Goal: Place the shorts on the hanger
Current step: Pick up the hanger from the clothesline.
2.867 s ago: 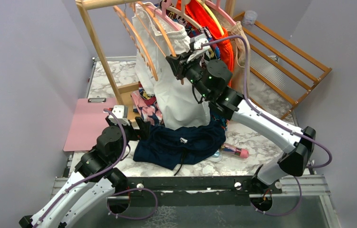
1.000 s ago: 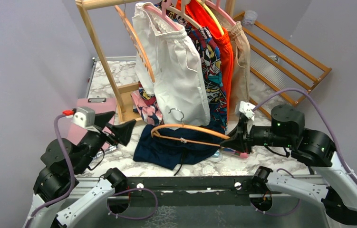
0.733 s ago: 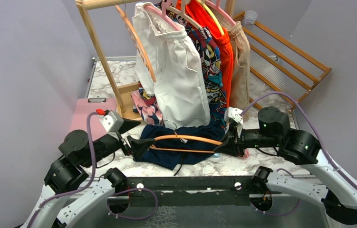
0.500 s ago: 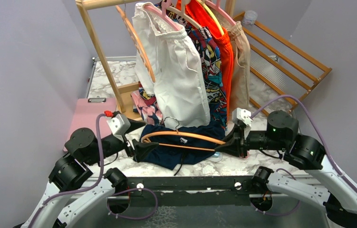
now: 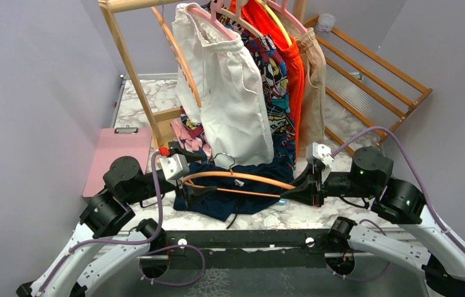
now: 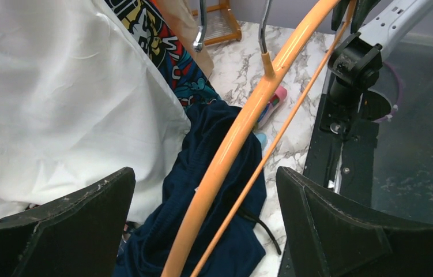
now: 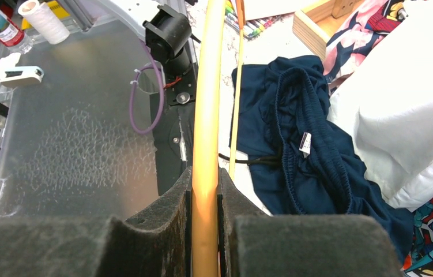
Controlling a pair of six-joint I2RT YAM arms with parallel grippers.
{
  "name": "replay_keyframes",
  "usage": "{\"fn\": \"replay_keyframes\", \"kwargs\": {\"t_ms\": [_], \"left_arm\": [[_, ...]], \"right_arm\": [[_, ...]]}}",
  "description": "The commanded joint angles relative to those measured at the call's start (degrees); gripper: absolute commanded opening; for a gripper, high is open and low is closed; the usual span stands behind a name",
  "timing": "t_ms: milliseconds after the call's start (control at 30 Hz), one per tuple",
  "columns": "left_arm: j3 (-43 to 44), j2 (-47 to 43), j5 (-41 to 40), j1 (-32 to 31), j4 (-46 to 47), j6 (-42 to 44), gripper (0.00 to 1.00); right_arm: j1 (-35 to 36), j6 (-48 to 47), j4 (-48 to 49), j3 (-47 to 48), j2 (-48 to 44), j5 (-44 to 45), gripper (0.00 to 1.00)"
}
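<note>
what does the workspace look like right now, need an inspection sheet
surface: marble table, partly under clothes
job's things: shorts crumpled on the table; hanger held above them, not threaded
clutter: pink clipboard at left; pink tube beside the shorts
grippers: right gripper shut on one hanger end; left gripper open, fingers astride the other end
cables: purple cables loop off both wrists, clear of the hanger
surroundings: wooden rack with white shorts and other clothes hung; lilac walls
</note>
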Motion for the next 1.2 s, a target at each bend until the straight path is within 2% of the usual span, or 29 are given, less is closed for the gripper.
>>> {"fn": "replay_keyframes", "kwargs": {"t_ms": [0,267,500,700,833,1167], "left_arm": [[-1.2,1.4,2.5,0.2,5.8,4.9,0.94],[-3.0,3.6,2.4,0.2,8.7,8.7,0.91],[-1.9,7.2,16.0,0.2,6.9,7.7,0.81],[-0.8,9.6,22.9,0.2,5.9,7.4,0.62],[-0.9,10.4,23.7,0.2,5.9,7.5,0.55],[-0.9,10.3,23.5,0.2,6.1,7.9,0.05]], "right_arm": [[-0.2,0.7,3.8,-0.6,-1.3,-1.9,0.01],[-0.2,0.8,4.1,-1.3,-1.1,-3.9,0.01],[-0.2,-0.9,2.2,0.1,-2.0,-3.1,0.01],[-0.2,-2.1,1.0,0.3,-2.4,-2.2,0.01],[-0.2,-2.2,1.7,-0.4,-2.5,-1.7,0.01],[-0.2,-3.3,1.1,0.1,-1.0,-1.8,0.01]]}}
